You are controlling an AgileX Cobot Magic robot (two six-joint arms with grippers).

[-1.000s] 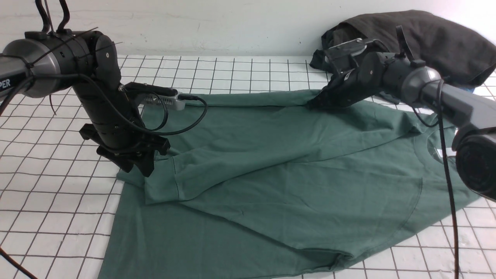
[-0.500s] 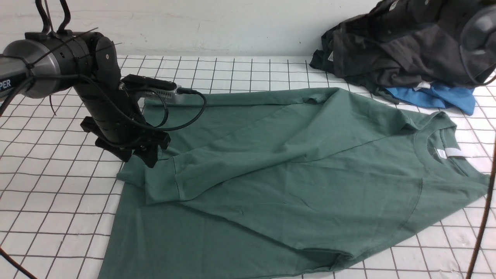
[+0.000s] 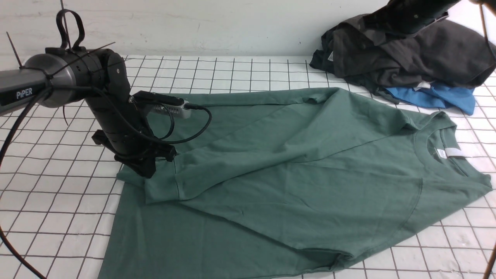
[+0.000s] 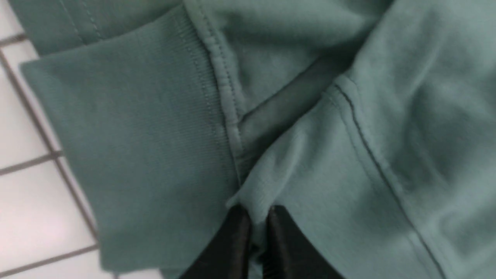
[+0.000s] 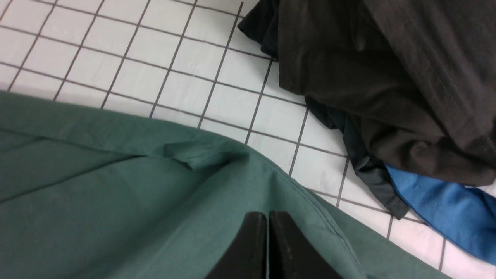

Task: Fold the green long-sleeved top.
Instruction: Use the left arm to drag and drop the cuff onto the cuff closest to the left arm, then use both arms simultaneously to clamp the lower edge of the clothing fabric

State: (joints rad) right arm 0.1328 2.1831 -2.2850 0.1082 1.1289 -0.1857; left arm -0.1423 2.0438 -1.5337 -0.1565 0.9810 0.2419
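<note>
Gridded white tabletop [image 3: 50, 201] bears a green top [image 3: 348, 201], rumpled, sleeve folded across.

Dk. garments [image 3: 410, 50] + blue cloth [image 3: 434, 97]

Grn top's neck label [image 3: 454, 152] shows at R, nr collar [image 3: 422, 149].

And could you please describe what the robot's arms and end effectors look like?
The left arm has silvery-grey sections with white "PIPER" lettering, black joint housings and looping black cables. Its end effector is black, with dark fingertips. The right end effector also has slim dark fingertips.
</note>
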